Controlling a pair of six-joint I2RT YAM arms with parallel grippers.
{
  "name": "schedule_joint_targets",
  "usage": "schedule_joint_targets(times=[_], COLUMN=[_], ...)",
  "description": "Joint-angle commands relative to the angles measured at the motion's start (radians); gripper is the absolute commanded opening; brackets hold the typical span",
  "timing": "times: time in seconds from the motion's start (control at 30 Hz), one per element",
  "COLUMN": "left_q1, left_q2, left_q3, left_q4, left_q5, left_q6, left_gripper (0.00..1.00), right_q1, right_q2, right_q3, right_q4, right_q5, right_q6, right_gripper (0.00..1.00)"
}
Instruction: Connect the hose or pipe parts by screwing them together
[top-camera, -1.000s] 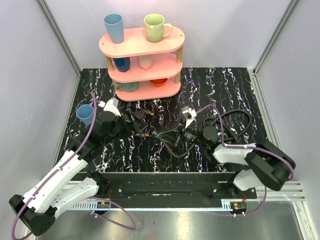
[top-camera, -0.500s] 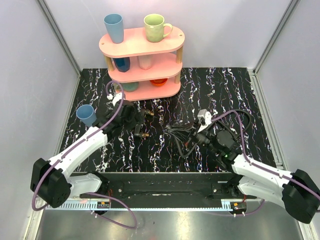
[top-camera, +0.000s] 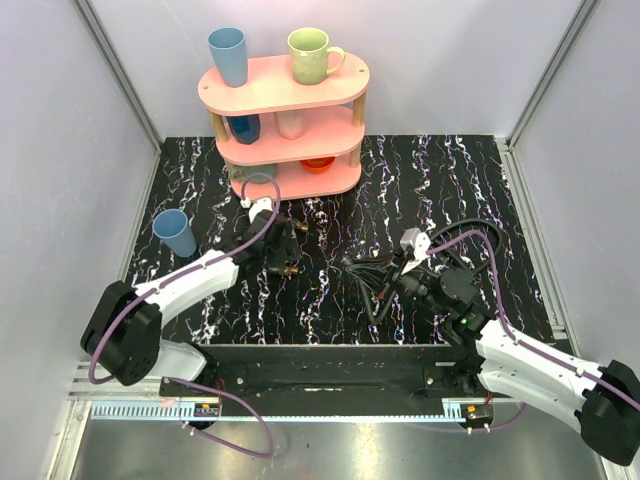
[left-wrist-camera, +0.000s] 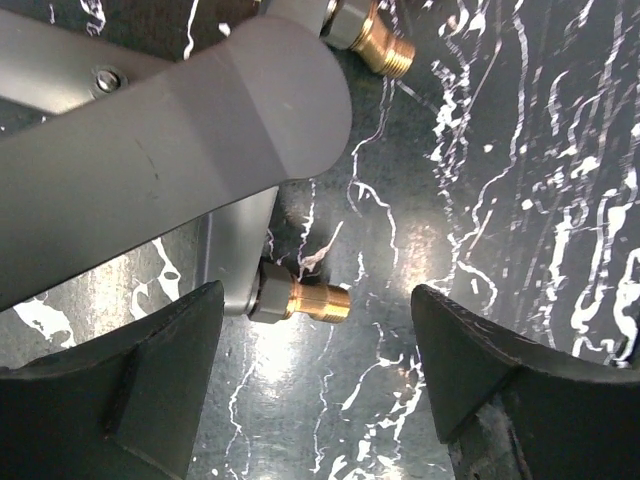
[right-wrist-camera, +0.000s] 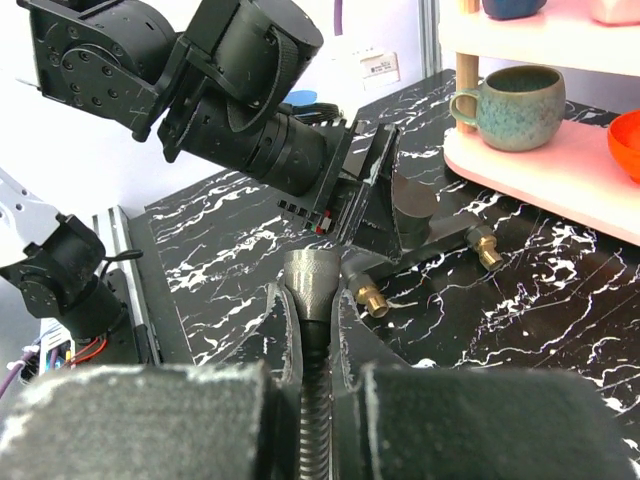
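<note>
Cups first: the pink three-tier shelf (top-camera: 275, 90) at the back has a blue cup (top-camera: 227, 55) and a green mug (top-camera: 310, 54) on top. A dark blue cup (top-camera: 243, 127) and a pale cup (top-camera: 291, 123) are on the middle tier, and a teal mug (right-wrist-camera: 510, 105) plus an orange bowl (top-camera: 318, 163) on the bottom one. Another blue cup (top-camera: 175, 232) stands alone on the marbled surface (top-camera: 450, 170), far left. Can't tell if there's anything in any of them.

The overhead view just gives a dark tangle mid-surface. The wrist cams sort it out. The left fingers (left-wrist-camera: 150, 390) are spread wide either side of a brass connector (left-wrist-camera: 312, 300) on the grey nozzle piece (left-wrist-camera: 180, 140), not touching it. That piece lies on the surface in front of the shelf, with a second brass end (left-wrist-camera: 382, 42) further up. The right fingers (right-wrist-camera: 352, 345) are clamped tight on the black hose (right-wrist-camera: 315, 420), just behind its flared metal end (right-wrist-camera: 310, 278), which points at the nozzle piece.

There's a white sticker (right-wrist-camera: 380, 68) on the left wall, too blurry to read.
</note>
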Motion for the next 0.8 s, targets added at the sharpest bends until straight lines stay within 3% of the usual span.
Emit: schedule_joint_targets(times=[0.0, 0.3, 0.47, 0.77], left_q1=[0.002, 0.016, 0.025, 0.023], left_q2=[0.04, 0.095, 0.16, 0.083], left_q3=[-0.013, -0.003, 0.045, -0.024], left_q4=[0.051, 0.054, 0.006, 0.035], left_q5=[0.013, -0.011, -0.01, -0.074], left_q6=[0.064, 0.147, 0.179, 0.181], left_gripper=[0.79, 0.79, 0.73, 0.74], right_q1=[-0.002, -0.002, -0.004, -0.004], right_q2=[-0.011, -0.005, -0.039, -0.056], right_q3=[0.001, -0.005, -0.012, -0.015], right_q4=[0.006, 0.04, 0.028, 0.001], right_q5=[0.028, 0.013, 0.019, 0.016], right_q6=[-0.034, -0.036, -0.042, -0.045], right_gripper=[0.0, 0.0, 0.0, 0.0])
